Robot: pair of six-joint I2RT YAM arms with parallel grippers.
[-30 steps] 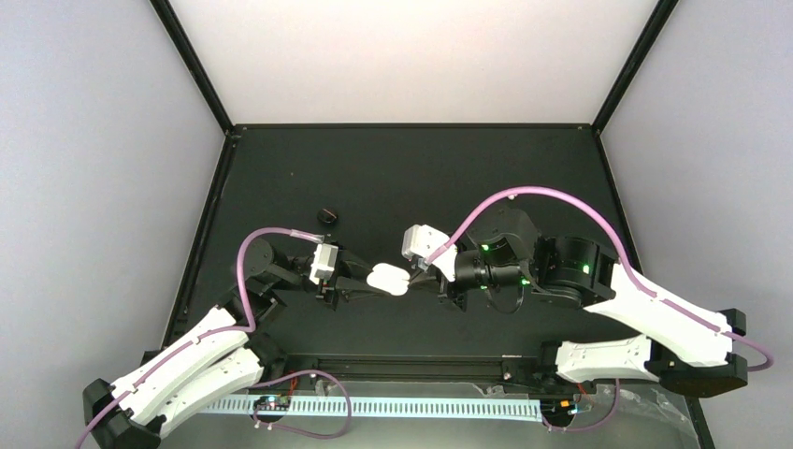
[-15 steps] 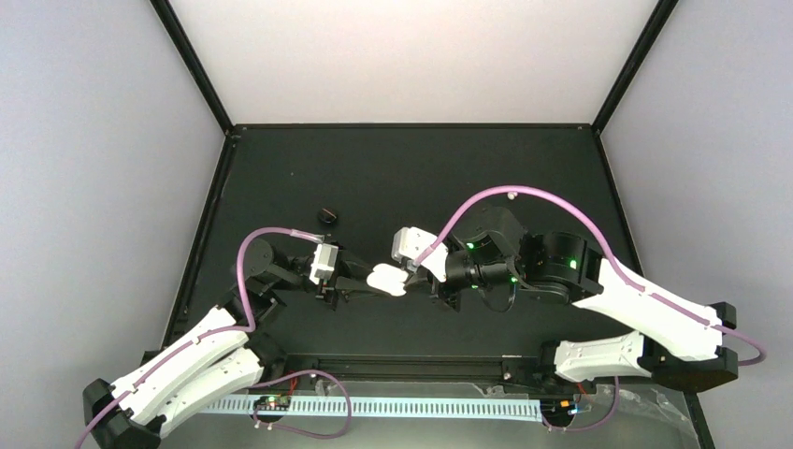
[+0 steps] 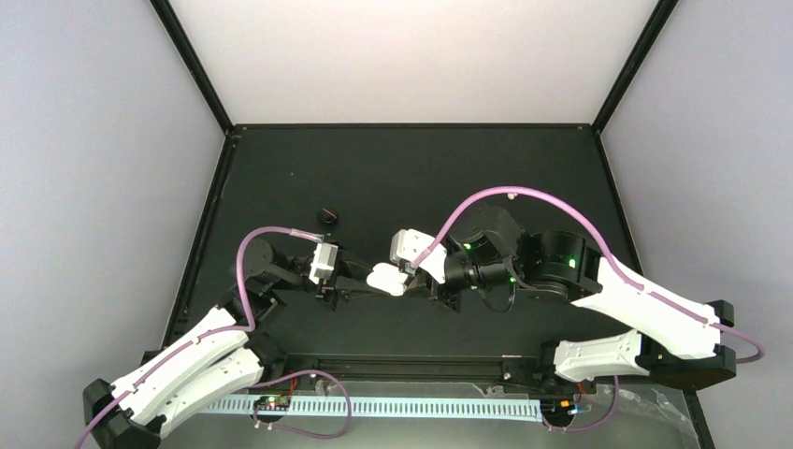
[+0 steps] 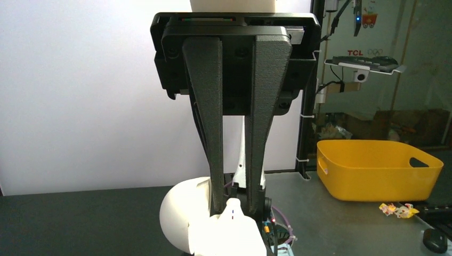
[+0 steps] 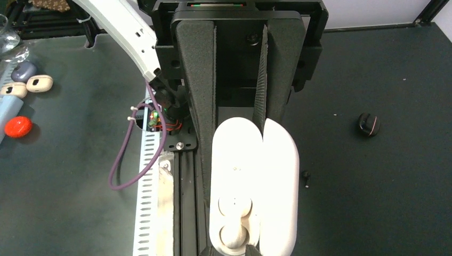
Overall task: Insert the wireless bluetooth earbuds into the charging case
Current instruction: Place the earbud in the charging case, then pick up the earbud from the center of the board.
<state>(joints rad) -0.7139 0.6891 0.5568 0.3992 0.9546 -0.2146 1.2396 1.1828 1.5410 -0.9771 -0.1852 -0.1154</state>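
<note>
At the near edge, on the base side of both sets of jaws, a white slotted plastic strip (image 3: 402, 408) runs across the matte black table (image 3: 421, 168). Further in, the two arms meet tip to tip over the middle of the table. The left gripper (image 3: 374, 281) has its black fingers drawn almost together and pinches one end of the glossy white pill-shaped charging case (image 3: 386, 279), which stands out past the fingertips, off the table. In the left wrist view the case fills the space right at the tips and below them. The right gripper (image 3: 418, 281) comes at the charging case from the opposite side. Its padded fingers (image 5: 200, 106) stand a little apart with the case's rounded end reaching up between them, the shell showing a narrow seam between its two halves. Whether those pads press on the shell I cannot tell. Just to one side of the case a tiny dark bit (image 5: 306, 177) lies on the table, too small to identify. Beyond the left jaws, well apart from them, a small black round puck (image 3: 326, 215) rests on the table.
</note>
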